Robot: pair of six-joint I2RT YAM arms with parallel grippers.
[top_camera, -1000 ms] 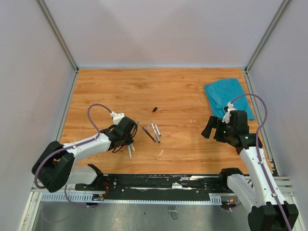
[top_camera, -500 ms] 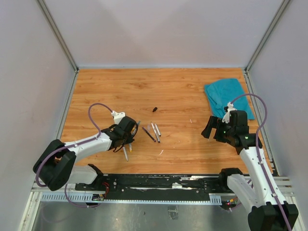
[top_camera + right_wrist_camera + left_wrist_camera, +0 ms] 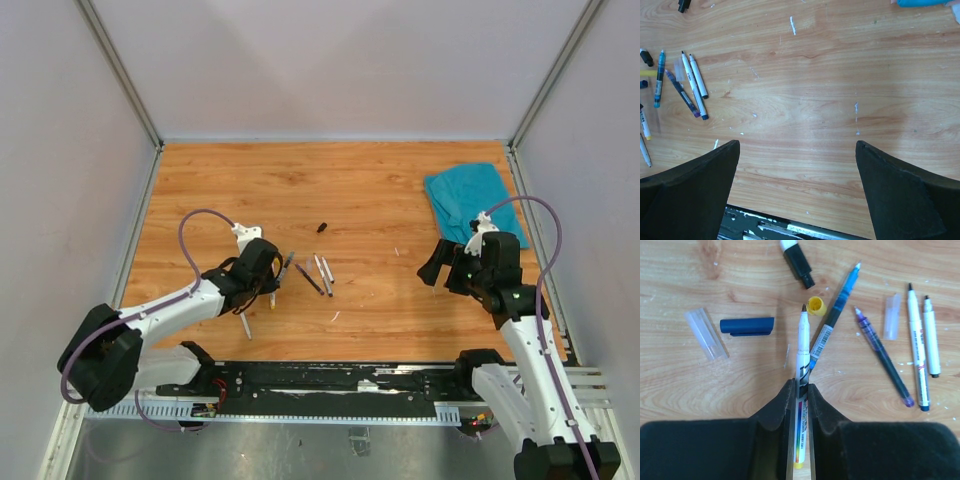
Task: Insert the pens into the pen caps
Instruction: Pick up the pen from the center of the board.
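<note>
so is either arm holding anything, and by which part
The left gripper is shut on a white pen, its fingers pinching the printed barrel about its middle, tip pointing away. The right gripper is open, holding nothing.

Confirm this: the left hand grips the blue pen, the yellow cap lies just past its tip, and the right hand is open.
Wrong pen. The left wrist view shows the left hand gripping the white pen; the blue pen lies free beside it. The rest holds: the yellow cap lies just past the held tip, and the right hand is open.
</note>
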